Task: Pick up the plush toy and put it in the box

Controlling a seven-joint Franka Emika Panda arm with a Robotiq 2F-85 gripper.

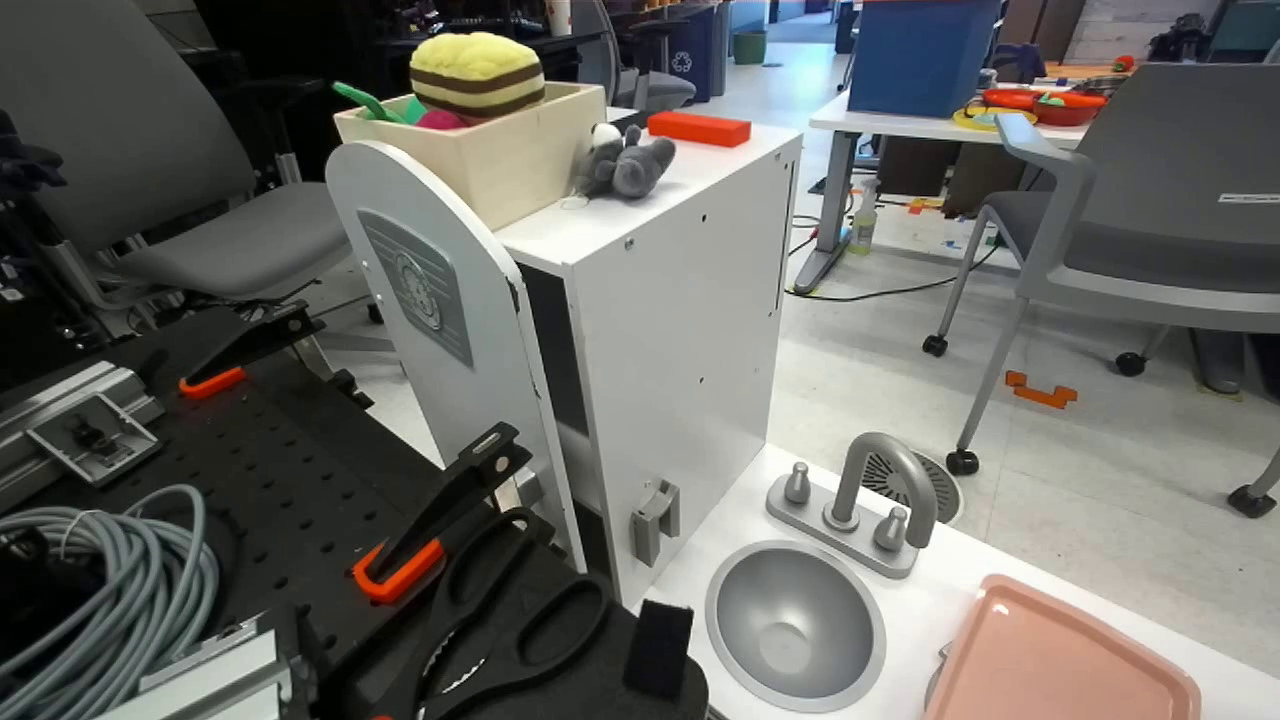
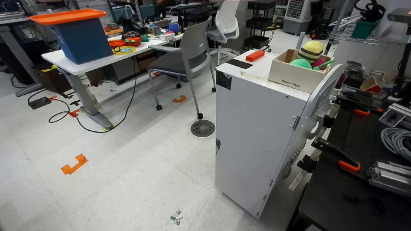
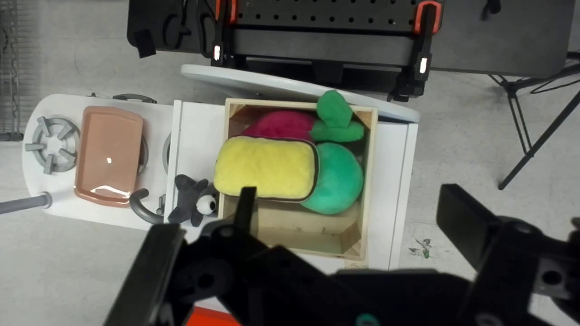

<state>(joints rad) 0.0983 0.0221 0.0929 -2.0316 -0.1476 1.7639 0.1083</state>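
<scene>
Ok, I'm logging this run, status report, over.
Gripper open, empty. Yellow plush toy in box, atop other toys. Grey plush beside box, likely not in the way.

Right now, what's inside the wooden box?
A yellow plush overlapping a magenta plush and a round teal plush, plus green leaf shapes. The box shows some floor; whatever else lies beneath the yellow plush is hidden.

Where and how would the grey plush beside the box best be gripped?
I'd pinch the grey plush around its rounded middle, coming from straight above. It lies right beside the box, whose wall crowds that side, so closing parallel to that wall seems safer. Its small projecting limbs look like poorer holds.
</scene>
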